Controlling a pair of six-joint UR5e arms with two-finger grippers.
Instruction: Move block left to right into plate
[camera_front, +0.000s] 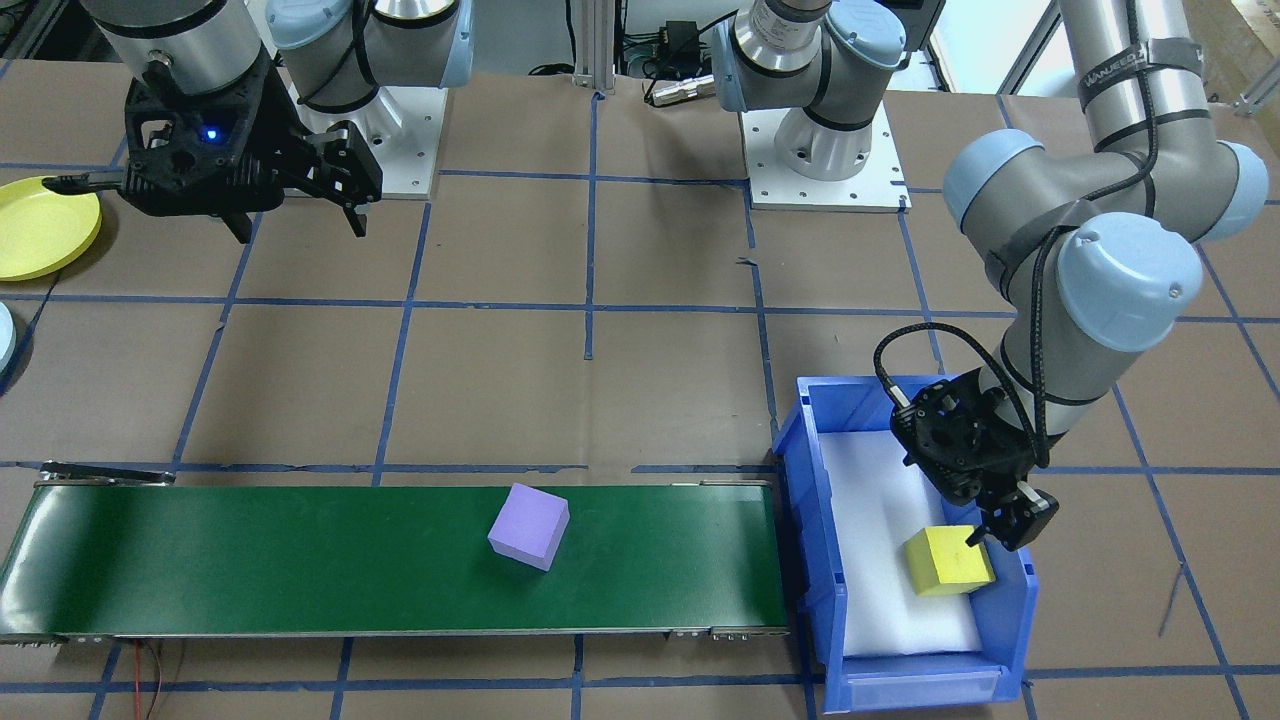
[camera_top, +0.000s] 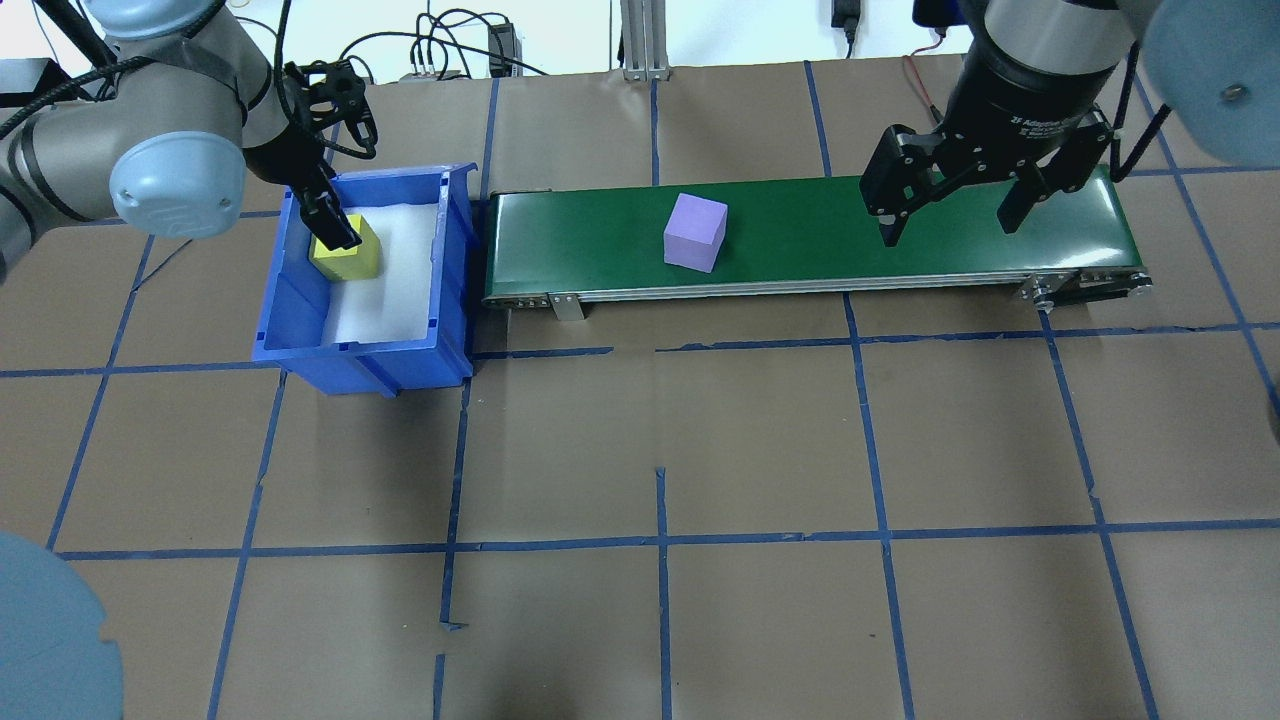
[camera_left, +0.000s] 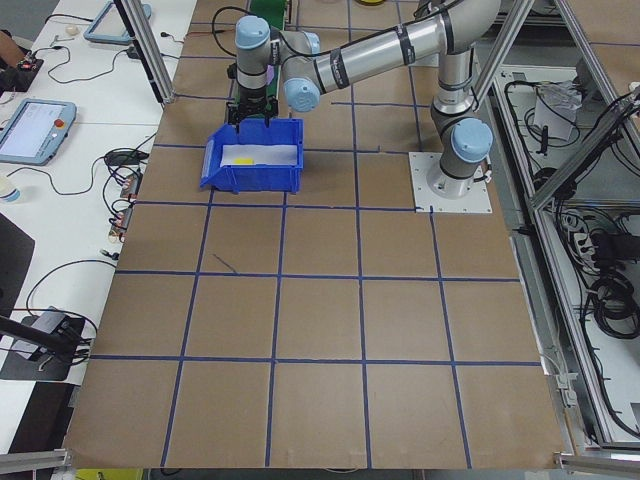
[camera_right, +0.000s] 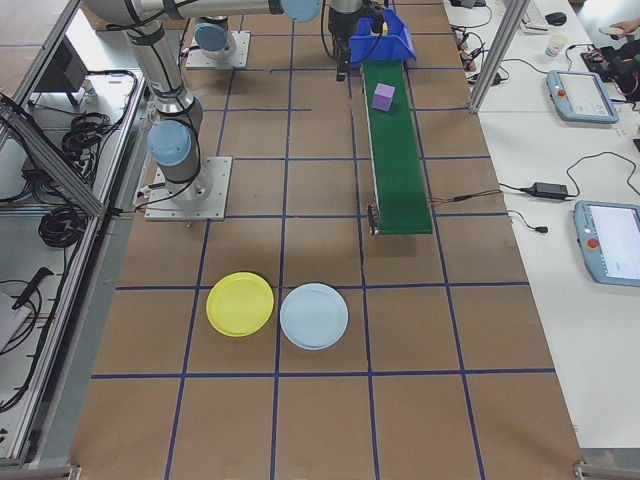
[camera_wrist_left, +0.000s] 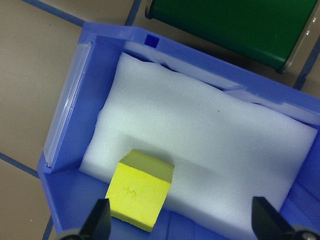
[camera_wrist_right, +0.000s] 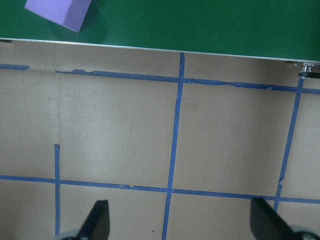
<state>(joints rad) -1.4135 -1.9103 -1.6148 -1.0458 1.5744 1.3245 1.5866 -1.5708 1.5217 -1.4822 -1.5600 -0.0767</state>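
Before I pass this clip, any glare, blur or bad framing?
Front-facing view: sharp, but the yellow plate is cut by the frame edge. Left wrist view: soft focus, the foam in the blue bin looks washed out. Overhead view: bright, blown-out strip along the top edge.

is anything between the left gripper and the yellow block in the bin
Nothing visible. The left gripper hangs open just above the yellow block, which sits alone on white foam inside the blue bin, close to one corner wall.

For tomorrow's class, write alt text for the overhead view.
A purple block sits on a green belt. The left gripper hangs above a blue bin, over a yellow block; the right gripper hangs open.
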